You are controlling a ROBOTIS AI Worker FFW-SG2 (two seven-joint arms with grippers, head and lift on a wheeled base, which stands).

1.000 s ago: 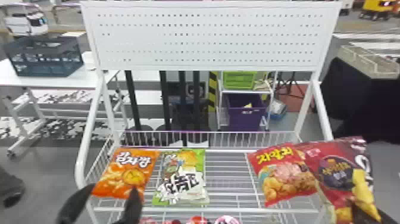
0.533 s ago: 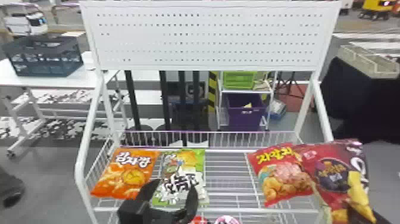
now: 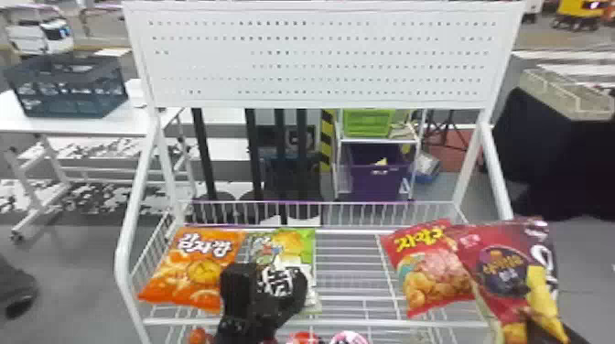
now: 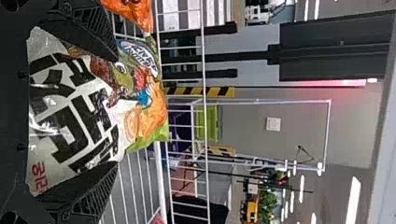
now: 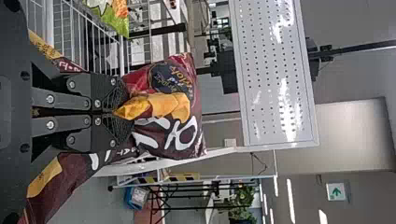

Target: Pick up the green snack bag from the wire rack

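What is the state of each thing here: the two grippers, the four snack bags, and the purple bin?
Left gripper: open, fingers around the green bag.
Right gripper: shut on the dark red bag.
Green snack bag: lying on the rack.
Orange bag: lying, front up.
Red bag: lying, partly covered.
Dark red bag: gripped, bent.
Purple bin: open-topped.

White metal wire rack (image 3: 347,324) supports three flat plastic bags: orange snack bag (image 3: 192,270) at left, green-and-white snack bag (image 3: 288,249) just beside it, red snack bag (image 3: 432,274) well apart, right.
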